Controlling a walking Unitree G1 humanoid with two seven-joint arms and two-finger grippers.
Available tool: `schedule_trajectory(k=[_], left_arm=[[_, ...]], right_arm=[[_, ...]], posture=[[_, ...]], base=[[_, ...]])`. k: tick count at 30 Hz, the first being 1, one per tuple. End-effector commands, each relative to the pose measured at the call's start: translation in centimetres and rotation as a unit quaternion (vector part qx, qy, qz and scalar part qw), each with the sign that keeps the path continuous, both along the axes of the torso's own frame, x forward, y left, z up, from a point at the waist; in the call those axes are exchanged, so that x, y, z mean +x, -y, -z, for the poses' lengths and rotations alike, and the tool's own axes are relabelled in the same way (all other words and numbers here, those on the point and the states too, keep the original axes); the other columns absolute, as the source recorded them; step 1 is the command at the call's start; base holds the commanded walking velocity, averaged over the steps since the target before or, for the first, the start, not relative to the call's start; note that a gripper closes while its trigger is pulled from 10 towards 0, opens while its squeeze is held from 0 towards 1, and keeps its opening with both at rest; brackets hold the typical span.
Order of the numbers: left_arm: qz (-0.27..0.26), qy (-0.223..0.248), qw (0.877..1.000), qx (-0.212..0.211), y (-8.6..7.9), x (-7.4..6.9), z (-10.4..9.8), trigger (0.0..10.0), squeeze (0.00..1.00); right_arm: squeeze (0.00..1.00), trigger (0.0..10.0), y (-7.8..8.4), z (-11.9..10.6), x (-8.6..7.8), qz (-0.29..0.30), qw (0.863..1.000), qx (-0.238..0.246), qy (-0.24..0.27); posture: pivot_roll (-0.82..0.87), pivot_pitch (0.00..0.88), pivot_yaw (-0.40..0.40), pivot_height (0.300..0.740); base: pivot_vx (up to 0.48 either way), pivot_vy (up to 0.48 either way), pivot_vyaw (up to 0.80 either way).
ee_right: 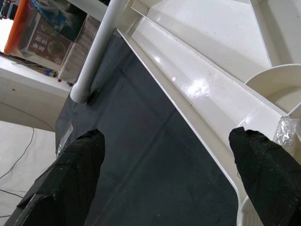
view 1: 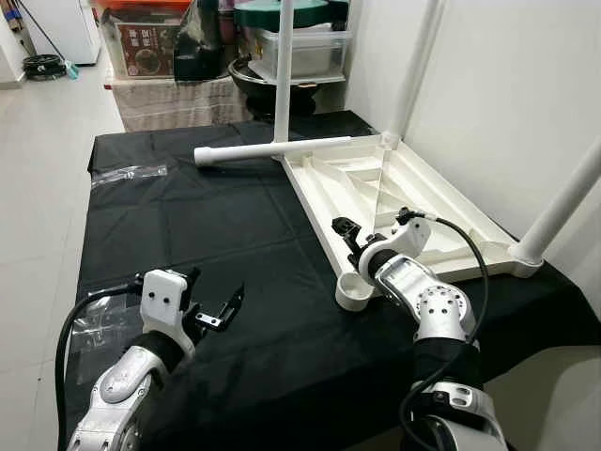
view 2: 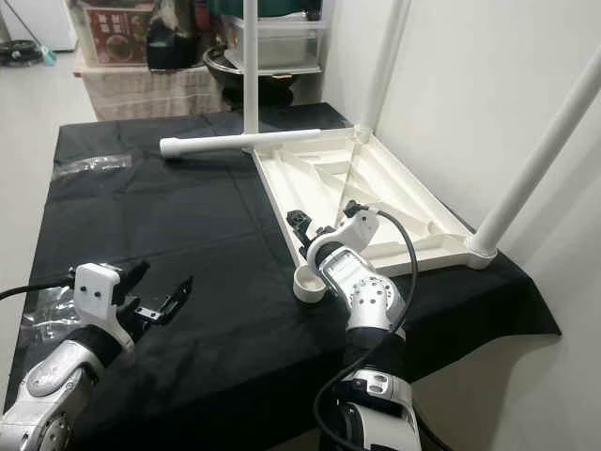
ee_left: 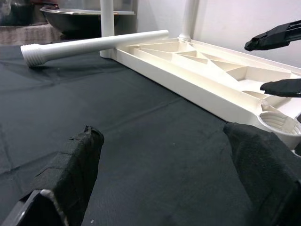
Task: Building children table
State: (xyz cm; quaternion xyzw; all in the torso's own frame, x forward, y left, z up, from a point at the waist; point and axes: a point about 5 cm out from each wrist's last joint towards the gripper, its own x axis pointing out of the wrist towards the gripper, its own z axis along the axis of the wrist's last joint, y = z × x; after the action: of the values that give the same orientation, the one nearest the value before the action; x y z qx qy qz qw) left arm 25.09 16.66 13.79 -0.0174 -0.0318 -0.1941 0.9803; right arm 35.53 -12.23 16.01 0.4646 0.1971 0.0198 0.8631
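Fitting last leg: inverted white plastic tabletop [view 1: 441,202] on black cloth [view 1: 235,244], empty corner socket [view 1: 354,289] just below right gripper [view 1: 349,237], fingers apart. Loose white threaded leg [view 1: 272,148] lies far side. Left gripper [view 1: 214,310] spread, empty. You fetch leg, seat threads square.

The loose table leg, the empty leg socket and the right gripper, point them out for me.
loose table leg [view 1: 272,148], left eye view, middle of the tube
empty leg socket [view 1: 354,291], left eye view, round rim
right gripper [view 1: 346,232], left eye view, between its fingertips
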Motion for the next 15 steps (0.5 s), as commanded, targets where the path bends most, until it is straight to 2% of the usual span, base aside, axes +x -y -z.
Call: schedule_trajectory(k=[1, 5, 8, 9, 10, 11, 12, 15], left_arm=[[-0.001, -0.002, 1.0, 0.009, 0.1, 0.1, 0.0, 10.0, 0.0], [-0.004, -0.001, 1.0, 0.009, 0.0, 0.2, 0.0, 10.0, 0.0], [-0.008, 0.0, 1.0, 0.008, -0.1, 0.2, 0.0, 10.0, 0.0], [-0.011, 0.0, 1.0, 0.002, -0.2, 0.2, -0.1, 10.0, 0.0], [-0.014, 0.0, 1.0, 0.001, -0.2, 0.3, -0.1, 10.0, 0.0], [-0.014, 0.0, 1.0, 0.001, -0.2, 0.3, -0.1, 10.0, 0.0], [-0.016, 0.0, 1.0, 0.0, -0.2, 0.3, -0.1, 10.0, 0.0], [-0.018, -0.002, 1.0, -0.001, -0.2, 0.3, 0.0, 10.0, 0.0]], right_arm=[[0.0, 10.0, -4.5, 0.1, -0.5, -0.039, 0.997, 0.062, -0.012], [0.0, 10.0, -4.5, 0.0, -0.4, -0.042, 0.997, 0.06, -0.006], [0.0, 10.0, -4.7, -0.6, -0.4, -0.056, 0.997, 0.046, 0.018], [0.0, 10.0, -4.7, -1.2, -0.4, -0.064, 0.997, 0.023, 0.044], [0.0, 10.0, -4.6, -1.9, -0.4, -0.077, 0.994, -0.026, 0.078], [0.0, 10.0, -4.6, -1.9, -0.4, -0.077, 0.994, -0.026, 0.078], [0.0, 10.0, -4.7, -2.4, -0.4, -0.087, 0.99, -0.059, 0.099], [0.0, 10.0, -4.6, -2.8, -0.4, -0.089, 0.986, -0.076, 0.117]], posture=[[0.08, 0.0, -0.086, 0.74], [0.08, 0.0, -0.086, 0.74], [0.08, 0.0, -0.087, 0.74], [0.08, 0.0, -0.086, 0.74], [0.08, 0.0, -0.086, 0.74], [0.08, 0.0, -0.086, 0.74], [0.08, 0.0, -0.085, 0.74], [0.08, 0.0, -0.084, 0.74]], base=[[0.0, 0.0, 0.0], [0.0, 0.0, 0.0], [0.0, 0.0, 0.0], [0.0, 0.0, 0.0], [0.0, 0.0, 0.0], [0.0, 0.0, 0.0], [0.0, 0.0, 0.0], [0.0, 0.0, 0.0]])
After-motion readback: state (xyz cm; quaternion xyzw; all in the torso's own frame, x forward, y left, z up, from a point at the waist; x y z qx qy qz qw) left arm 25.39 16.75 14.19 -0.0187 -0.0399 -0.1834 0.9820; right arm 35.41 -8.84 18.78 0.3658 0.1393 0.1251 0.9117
